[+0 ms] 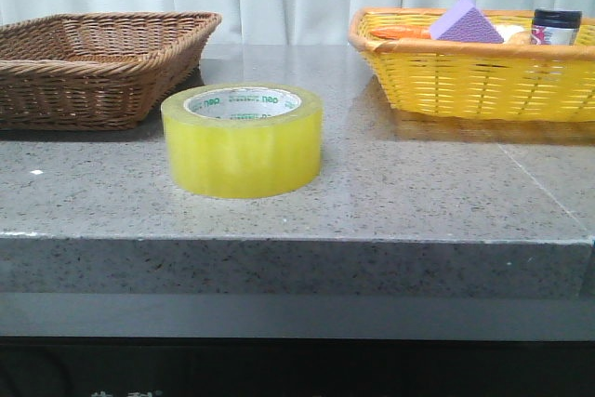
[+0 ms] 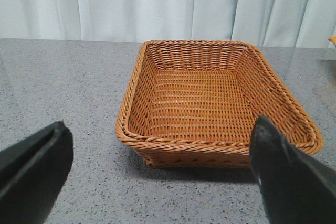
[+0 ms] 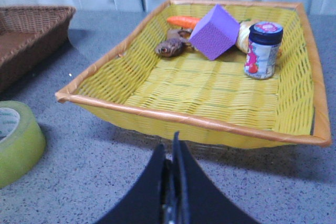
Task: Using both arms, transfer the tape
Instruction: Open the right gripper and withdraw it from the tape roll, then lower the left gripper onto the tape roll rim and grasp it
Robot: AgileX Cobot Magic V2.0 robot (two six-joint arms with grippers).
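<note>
The tape (image 1: 242, 140) lies flat on the desk (image 1: 390, 202), between the brown basket (image 1: 93, 62) and the yellow basket (image 1: 474, 72), untouched. The right end effector (image 3: 172, 150) is pressed together and should spread before descending over the roll's wall. The left end effector (image 2: 157, 161) hangs spread wide, ready to receive.

surface: grey speckled stone table (image 1: 390, 202)
centre, toward 10 o'clock: tape (image 1: 243, 140), lying flat, core up
10 o'clock, far edge: brown wicker basket (image 1: 93, 67)
2 o'clock, far edge: yellow basket (image 1: 474, 72)
</note>
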